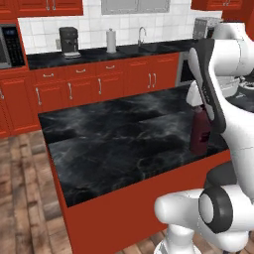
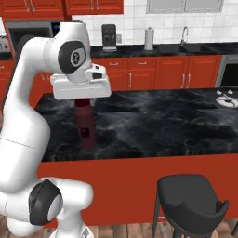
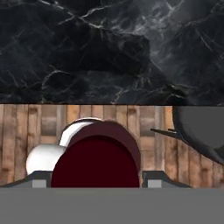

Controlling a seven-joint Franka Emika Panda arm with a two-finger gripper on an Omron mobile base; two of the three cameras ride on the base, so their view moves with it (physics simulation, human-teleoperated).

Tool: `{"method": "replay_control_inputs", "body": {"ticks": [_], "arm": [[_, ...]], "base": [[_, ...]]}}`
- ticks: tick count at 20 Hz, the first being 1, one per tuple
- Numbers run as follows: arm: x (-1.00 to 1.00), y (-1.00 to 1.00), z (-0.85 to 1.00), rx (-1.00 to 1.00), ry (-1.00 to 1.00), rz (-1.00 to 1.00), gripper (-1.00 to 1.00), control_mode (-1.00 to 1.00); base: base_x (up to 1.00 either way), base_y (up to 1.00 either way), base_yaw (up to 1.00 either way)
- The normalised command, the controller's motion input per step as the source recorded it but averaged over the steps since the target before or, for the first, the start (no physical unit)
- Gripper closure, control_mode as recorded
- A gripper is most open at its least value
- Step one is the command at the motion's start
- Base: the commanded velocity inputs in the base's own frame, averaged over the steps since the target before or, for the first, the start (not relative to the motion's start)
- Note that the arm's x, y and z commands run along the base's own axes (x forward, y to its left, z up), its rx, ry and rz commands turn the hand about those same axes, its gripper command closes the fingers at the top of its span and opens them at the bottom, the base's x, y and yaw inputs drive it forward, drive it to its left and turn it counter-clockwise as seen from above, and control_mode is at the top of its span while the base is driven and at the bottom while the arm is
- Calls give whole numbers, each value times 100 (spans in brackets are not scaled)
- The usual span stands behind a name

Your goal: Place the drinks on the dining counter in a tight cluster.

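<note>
At centre-left of the right base view: the maroon bottle [image 2: 85,122] was held upright in the air, just off the dining counter's front edge, its top hidden under the white hand.
Bottle, left base view: it showed at the right of the frame [image 1: 201,133], partly behind the arm, base in the air.
Bottle, hand view: its rounded dark-red top [image 3: 97,159] filled the lower middle, seen from above.
Gripper: the gripper [image 3: 97,177] straddled the bottle's upper part, one dark finger [image 3: 40,178] on each side, jaws part-way closed and apparently pinching it.
Handling, as a judgement: the bottle looked rigid and smooth, probably moderately heavy if full, and tall enough to tip; the glossy wall could slip in a loose pinch.
Where to hold: around the straight body or neck, jaws square to the axis, bottle kept vertical.
Nearby: a dark round stool [image 2: 190,204] stood before the red panel at lower right of the right base view.
Background: red cabinets [image 1: 99,84] and a coffee machine [image 1: 69,42] lined the far wall.
</note>
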Motion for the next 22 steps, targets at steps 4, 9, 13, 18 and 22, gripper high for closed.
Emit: {"method": "replay_control_inputs", "body": {"ticks": [4,9,13,18,22], "arm": [[83,-1,-15,10,-31,14,100,-100],[96,0,-7,-1,-2,1,100,-100],[99,0,-3,-10,18,-7,100,-100],[83,0,-37,-3,7,-13,100,-100],[67,0,-39,0,3,-3,100,-100]], "base": [[0,0,0],[0,0,0],[0,0,0],[0,0,0],[0,0,0]]}}
